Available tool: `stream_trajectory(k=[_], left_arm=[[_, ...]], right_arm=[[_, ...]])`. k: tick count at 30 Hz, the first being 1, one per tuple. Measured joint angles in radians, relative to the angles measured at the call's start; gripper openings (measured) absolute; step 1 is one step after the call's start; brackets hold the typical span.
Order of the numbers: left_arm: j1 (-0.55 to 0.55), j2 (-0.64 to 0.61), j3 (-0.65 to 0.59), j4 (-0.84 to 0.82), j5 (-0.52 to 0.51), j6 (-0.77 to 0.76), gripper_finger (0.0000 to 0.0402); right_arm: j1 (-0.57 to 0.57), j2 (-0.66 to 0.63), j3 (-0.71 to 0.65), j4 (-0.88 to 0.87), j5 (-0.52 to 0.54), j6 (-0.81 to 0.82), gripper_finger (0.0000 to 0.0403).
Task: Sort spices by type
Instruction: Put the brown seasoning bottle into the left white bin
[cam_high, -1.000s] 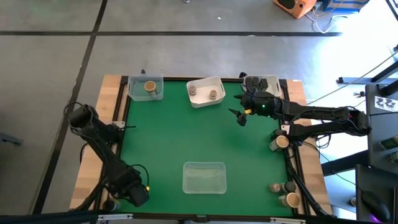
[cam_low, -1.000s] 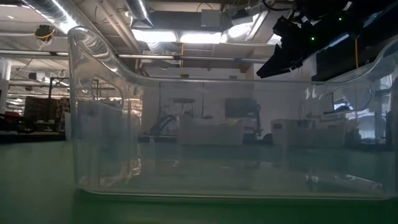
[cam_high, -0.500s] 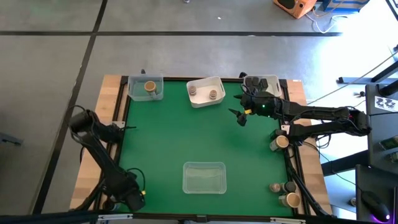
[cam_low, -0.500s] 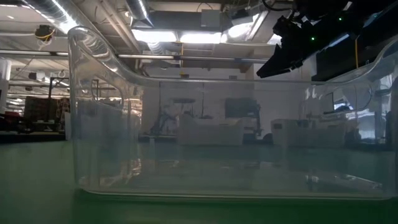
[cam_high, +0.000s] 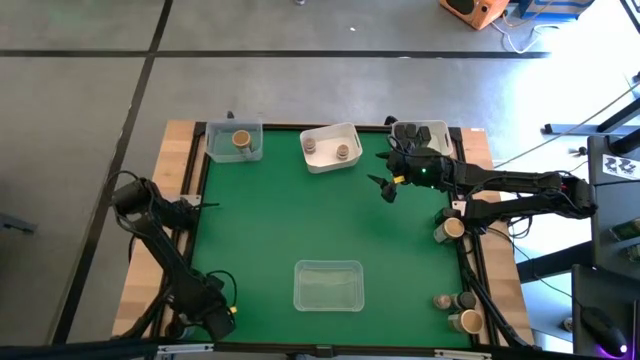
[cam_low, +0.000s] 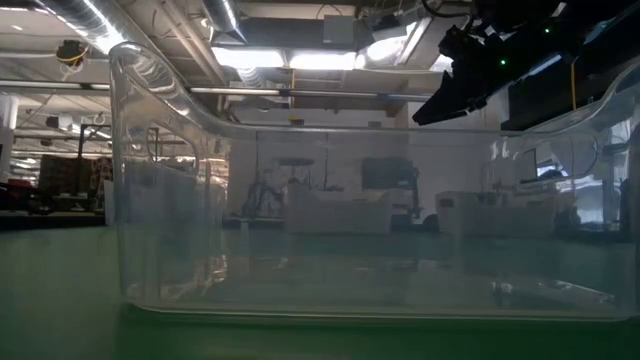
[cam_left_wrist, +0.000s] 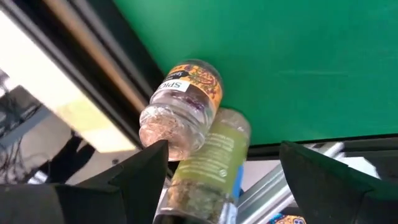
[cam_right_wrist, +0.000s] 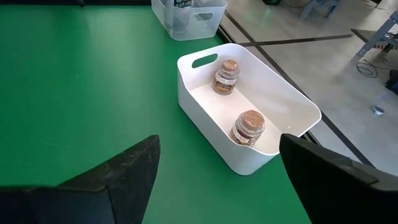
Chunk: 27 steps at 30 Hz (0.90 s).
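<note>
Jars sit scattered across my table, and I sort them by type into the bins. My left gripper hangs low at the near left corner of the green mat, its fingers spread wide with nothing between them; just ahead of them, off the mat's edge, two jars lean against each other, a pinkish jar lying over a green-herb jar. At the far left corner a clear bin holds one tan-topped jar. Near the front edge, in the middle, stands a clear tray, which fills the low view. At the far edge, in the middle, a white bin holds two jars, both upright and apart from each other. My right gripper hovers above the mat just right of that bin, fingers spread and holding nothing. Behind it, at the far right corner, a third bin holds dark-topped jars. Along the right edge, on the mat, one tan-topped jar stands by my right arm, and a small cluster of jars stands at the near right corner.
</note>
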Motion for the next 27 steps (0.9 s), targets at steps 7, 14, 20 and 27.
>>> stream_trajectory(k=[7, 14, 20, 27], left_arm=[[0.073, -0.002, 0.002, -0.079, -0.038, 0.194, 0.0292], [0.183, -0.005, 0.001, -0.192, -0.112, 0.428, 0.0292], [0.291, -0.026, 0.001, -0.236, -0.192, 0.642, 0.0292], [0.439, -0.042, 0.0, -0.28, -0.332, 0.897, 0.0292]], right_arm=[[0.0, 0.0, 0.0, 0.0, 0.0, 0.003, 0.0331], [0.0, 0.0, 0.0, 0.0, 0.0, 0.009, 0.0331], [0.0, 0.0, 0.0, 0.0, 0.0, 0.013, 0.0331], [0.0, 0.0, 0.0, -0.001, 0.0, 0.012, 0.0331]])
